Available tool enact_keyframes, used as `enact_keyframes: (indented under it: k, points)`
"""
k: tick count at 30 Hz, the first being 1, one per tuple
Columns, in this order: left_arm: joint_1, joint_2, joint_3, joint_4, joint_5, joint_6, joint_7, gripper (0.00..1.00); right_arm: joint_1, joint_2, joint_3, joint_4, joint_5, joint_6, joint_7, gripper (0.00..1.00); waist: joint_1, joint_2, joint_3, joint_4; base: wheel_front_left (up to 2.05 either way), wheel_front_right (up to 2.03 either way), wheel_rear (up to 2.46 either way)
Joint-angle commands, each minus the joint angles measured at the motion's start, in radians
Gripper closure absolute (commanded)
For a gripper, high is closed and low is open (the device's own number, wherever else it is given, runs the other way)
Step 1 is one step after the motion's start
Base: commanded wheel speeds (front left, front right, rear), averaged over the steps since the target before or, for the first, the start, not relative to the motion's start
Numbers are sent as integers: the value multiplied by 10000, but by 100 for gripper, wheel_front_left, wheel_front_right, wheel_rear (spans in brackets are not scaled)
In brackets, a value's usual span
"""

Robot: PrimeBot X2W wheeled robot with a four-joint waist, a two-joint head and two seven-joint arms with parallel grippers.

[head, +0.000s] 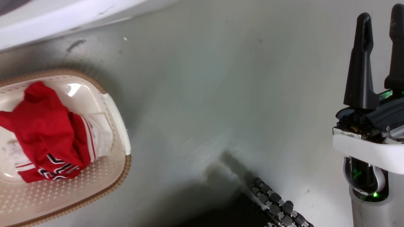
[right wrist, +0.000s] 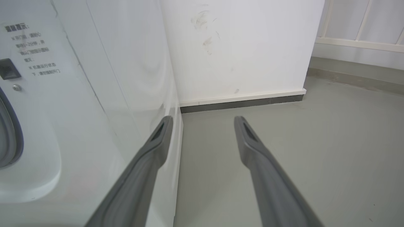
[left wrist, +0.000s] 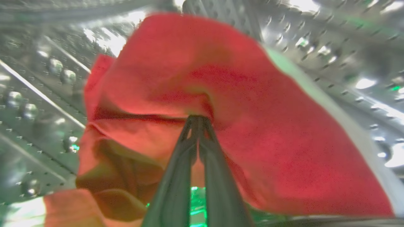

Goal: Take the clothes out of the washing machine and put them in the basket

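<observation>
Left end effector (left wrist: 198,121) clamped on red cloth (left wrist: 258,132) fold in drum (left wrist: 41,94); thin grip may slip before basket (head: 127,164). Right end effector (right wrist: 203,120) spread, empty.

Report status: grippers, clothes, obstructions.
Left gripper shut on red garment inside drum. Right gripper open beside washing machine. One red jersey already in basket. No obstruction seen.

Laundry room: washing machine (right wrist: 47,126), basket (head: 94,186).
</observation>
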Motion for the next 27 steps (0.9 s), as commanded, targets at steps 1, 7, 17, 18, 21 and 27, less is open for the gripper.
enact_keyframes:
  k: [1, 7, 17, 18, 21, 27]
  points:
    - [443, -74, 74, 121, -116, 69, -491, 100, -72, 1, -68, 44, -118, -7, -23, 0, 1, 0, -340, 181, 0, 0, 0]
    - [1698, -442, 165, 539, -472, 32, -2321, 100, 144, -3, 19, 195, -459, -7, -23, 0, 1, 0, -1262, 561, 0, 0, 0]
    - [3801, -1081, 252, 831, -1145, 10, -4976, 100, 767, -2, 30, 566, -1043, -7, -23, 0, 1, 0, -2992, 1052, 0, 0, 0]
    - [4012, -1143, 311, 848, -1272, 7, -5208, 100, 857, 0, 51, 607, -1113, -7, -23, 0, 1, 0, -3156, 1104, 0, 0, 0]
    - [4650, -1291, 292, 916, -1447, 1, -5733, 100, 1039, -2, 141, 712, -1347, -7, -23, 0, 1, 0, -3634, 1217, 0, 0, 0]
    - [5957, -1488, 249, 853, -1776, 1, -6740, 100, 1439, 0, 202, 872, -1585, -7, -23, 0, 1, 0, -4476, 1363, 0, 0, 0]
